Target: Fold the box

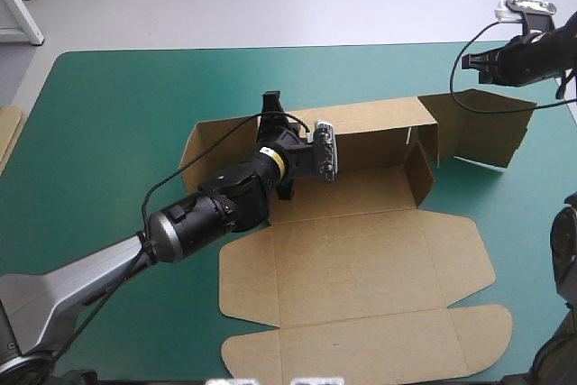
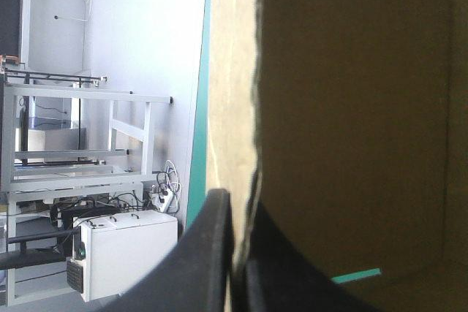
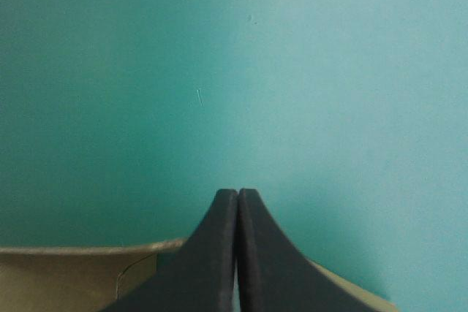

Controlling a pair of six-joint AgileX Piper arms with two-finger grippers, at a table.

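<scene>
The brown box [image 1: 361, 268] lies mid-table with its lid panels flat toward the near edge. Its far wall [image 1: 374, 123] and a right inner wall [image 1: 420, 173] are raised, and a side flap [image 1: 491, 128] juts out to the right. My left gripper [image 1: 270, 104] pinches the top edge of the far wall near its left end. In the left wrist view the black fingers [image 2: 238, 206] are all but shut with the board [image 2: 351, 107] between them. My right gripper [image 1: 469, 62] hovers above the right flap, shut and empty [image 3: 238, 195], with a strip of board [image 3: 66, 279] beneath it.
A sliver of more brown board [image 1: 7, 132] shows at the table's left edge. The teal-green cover [image 1: 117, 114] lies bare to the left of the box and along the far edge.
</scene>
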